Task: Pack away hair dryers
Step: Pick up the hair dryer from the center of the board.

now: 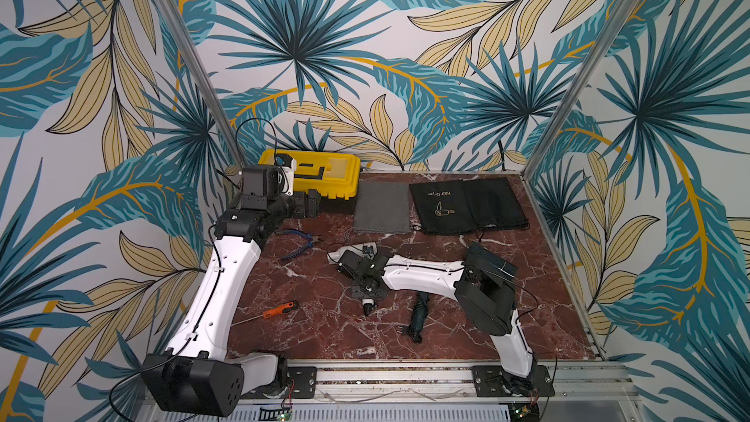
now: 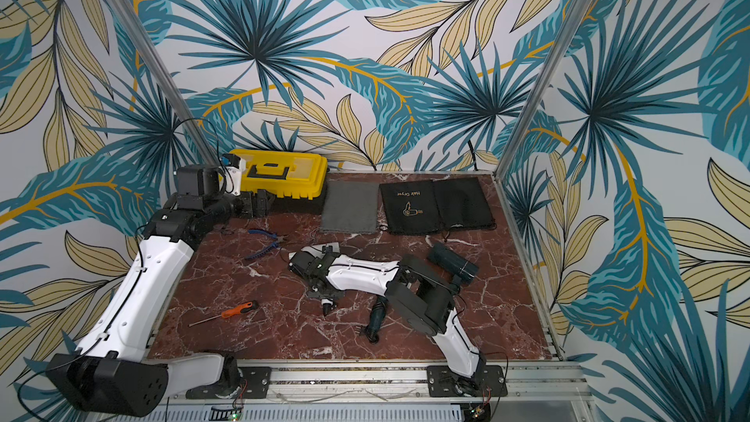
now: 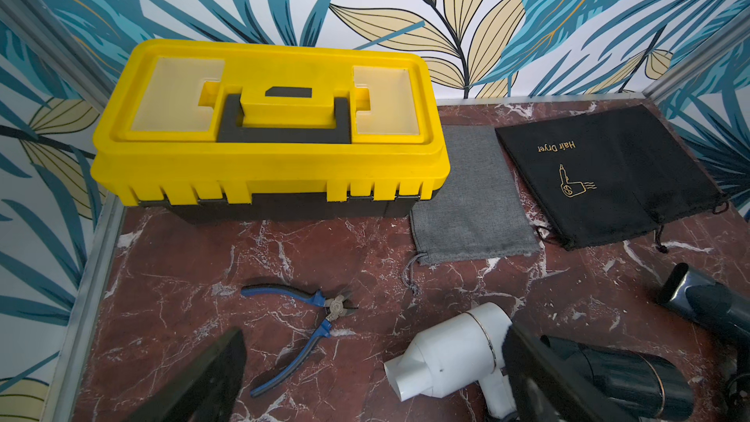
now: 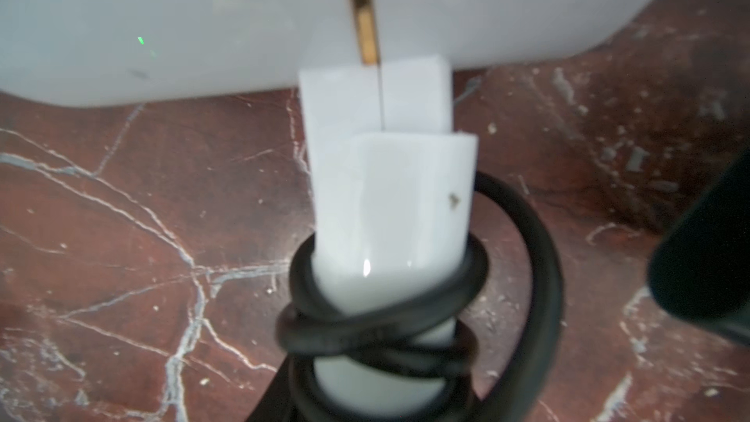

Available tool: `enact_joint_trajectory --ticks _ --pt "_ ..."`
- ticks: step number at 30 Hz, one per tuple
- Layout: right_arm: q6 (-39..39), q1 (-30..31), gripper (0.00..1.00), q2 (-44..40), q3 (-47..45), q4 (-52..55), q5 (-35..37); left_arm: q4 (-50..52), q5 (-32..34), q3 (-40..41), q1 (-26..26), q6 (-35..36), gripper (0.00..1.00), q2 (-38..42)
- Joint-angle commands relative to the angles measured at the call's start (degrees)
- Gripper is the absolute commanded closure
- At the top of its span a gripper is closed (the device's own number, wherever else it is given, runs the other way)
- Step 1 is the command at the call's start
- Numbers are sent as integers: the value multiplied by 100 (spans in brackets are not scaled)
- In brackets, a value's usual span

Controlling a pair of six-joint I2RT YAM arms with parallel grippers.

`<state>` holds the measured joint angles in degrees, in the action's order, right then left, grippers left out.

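Hovering beside the yellow toolbox [image 1: 330, 180], the left gripper [image 1: 310, 202] is holding its jaws spread wide. The right gripper [image 1: 361, 255] is sitting low over the cord-wrapped handle of the white hair dryer [image 3: 450, 355], which is lying in the middle of the table [image 1: 308, 330] just beside the black hair dryer [image 3: 621, 375]; it is pinching that handle. The dark teal hair dryer [image 2: 452, 263] is lying further right.

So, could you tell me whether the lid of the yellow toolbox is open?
No, the left wrist view shows the yellow toolbox with its lid down flat and its handle folded into the top.
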<state>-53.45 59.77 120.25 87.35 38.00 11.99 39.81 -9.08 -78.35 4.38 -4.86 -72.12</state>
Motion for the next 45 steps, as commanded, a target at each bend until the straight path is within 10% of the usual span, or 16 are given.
enact_joint_trajectory --ticks 1,16,45 --pt "470 -3 96 -300 -257 295 336 -11 -437 -452 -16 287 1 -16" --pt "3523 -95 100 -2904 -768 -63 1402 589 -4541 -1465 -16 686 1 -730" --pt "5467 -97 100 -4576 -720 -20 2016 1010 -6151 -1016 690 1474 1 -1138"
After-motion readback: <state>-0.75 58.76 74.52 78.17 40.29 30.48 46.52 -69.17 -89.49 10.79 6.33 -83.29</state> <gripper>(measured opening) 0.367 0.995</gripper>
